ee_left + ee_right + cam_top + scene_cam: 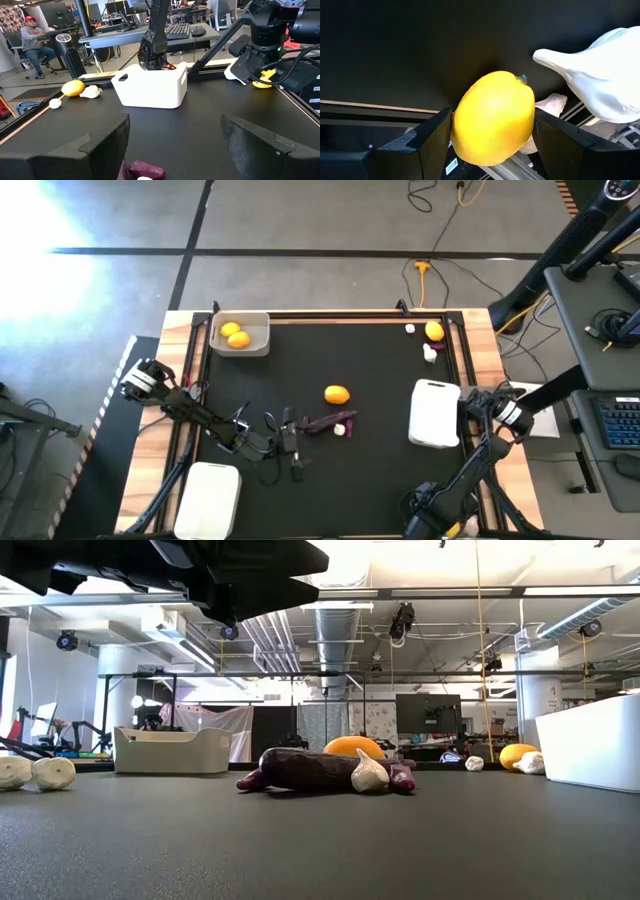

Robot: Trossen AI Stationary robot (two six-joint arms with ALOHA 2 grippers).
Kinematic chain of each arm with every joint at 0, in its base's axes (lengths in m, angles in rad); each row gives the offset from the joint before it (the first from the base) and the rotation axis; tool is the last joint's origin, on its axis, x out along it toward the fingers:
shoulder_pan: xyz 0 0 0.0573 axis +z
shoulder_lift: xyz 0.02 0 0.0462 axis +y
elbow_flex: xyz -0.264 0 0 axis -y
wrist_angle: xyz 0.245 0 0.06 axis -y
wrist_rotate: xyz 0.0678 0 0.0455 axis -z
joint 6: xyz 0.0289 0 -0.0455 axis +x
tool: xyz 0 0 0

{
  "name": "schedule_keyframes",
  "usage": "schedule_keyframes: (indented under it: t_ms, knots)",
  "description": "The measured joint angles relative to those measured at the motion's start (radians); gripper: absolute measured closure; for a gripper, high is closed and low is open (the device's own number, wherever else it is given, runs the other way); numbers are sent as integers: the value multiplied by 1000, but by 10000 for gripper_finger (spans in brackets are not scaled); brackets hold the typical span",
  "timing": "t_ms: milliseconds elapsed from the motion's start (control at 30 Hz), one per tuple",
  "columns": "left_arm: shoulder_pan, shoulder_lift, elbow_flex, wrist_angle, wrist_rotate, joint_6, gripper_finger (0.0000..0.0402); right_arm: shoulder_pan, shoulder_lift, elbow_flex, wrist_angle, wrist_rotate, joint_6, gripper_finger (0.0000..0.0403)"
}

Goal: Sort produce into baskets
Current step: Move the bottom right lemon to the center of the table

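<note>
My left gripper [296, 448] [175, 145] is open and empty at mid table, just left of a dark purple eggplant [322, 423] [300, 768] that lies on the mat with a white garlic bulb [340, 430] [370, 775] against it. A citrus [337, 394] lies just beyond them. My right gripper [450, 523] [492, 145] is near the table's front right edge, shut on a yellow citrus [492, 125]. The three pale baskets stand far left [262, 338], right [435, 413] and near left [207, 498]. The far left basket holds two citrus [234, 334]. My right gripper pinches the yellow citrus by its two opposite sides [457, 127] between its two fingers [430, 142]. The fruit fills the gap between them, and its stem end [522, 78] points away from the wrist. I cannot tell whether it is clear of the table.
A citrus [434, 331] and two garlic bulbs [410, 329] [430, 352] lie at the far right corner. Two more bulbs [35, 772] show at the left of the low view. A white rounded shape [600, 80] lies beside the held citrus. A person [35, 37] sits beyond the table.
</note>
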Motion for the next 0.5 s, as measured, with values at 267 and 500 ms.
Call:
schedule_keyframes:
  t_ms: [267,500]
  knots:
    - [0,0,0,0,0,0,107,0,-1,-8,10,-16,-8,156]
    - [0,0,0,0,0,0,107,0,-1,-8,6,-7,-35,193]
